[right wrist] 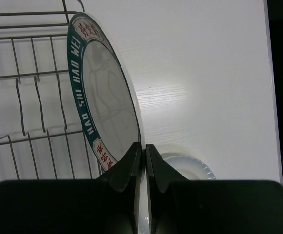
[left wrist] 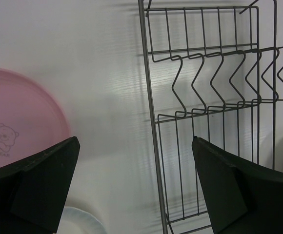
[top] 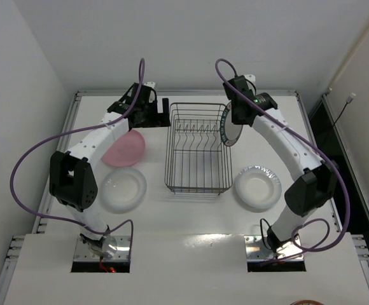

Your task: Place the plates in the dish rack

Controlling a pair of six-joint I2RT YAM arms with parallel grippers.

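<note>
Left end effector (left wrist: 134, 141): spread, empty. Pink plate (top: 126, 149) and clear plate (top: 124, 189) lie at frame left. Rack (top: 197, 189), centre, apparently holds none. Right end effector (right wrist: 144, 151) pinches the teal-rimmed plate (right wrist: 107, 112) upright at the rack's right edge. Last plate (top: 257, 187) lies at frame right.

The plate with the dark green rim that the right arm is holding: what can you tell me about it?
The plate is round and shallow, with a glossy pale centre showing faint crackle lines and a dark teal rim bearing white and red lettering. It looks like ceramic or hard plastic. It stands on edge, its rim pinched by the shut right gripper, at the right end of the wire dish rack. Whether it touches the rack cannot be told.
</note>
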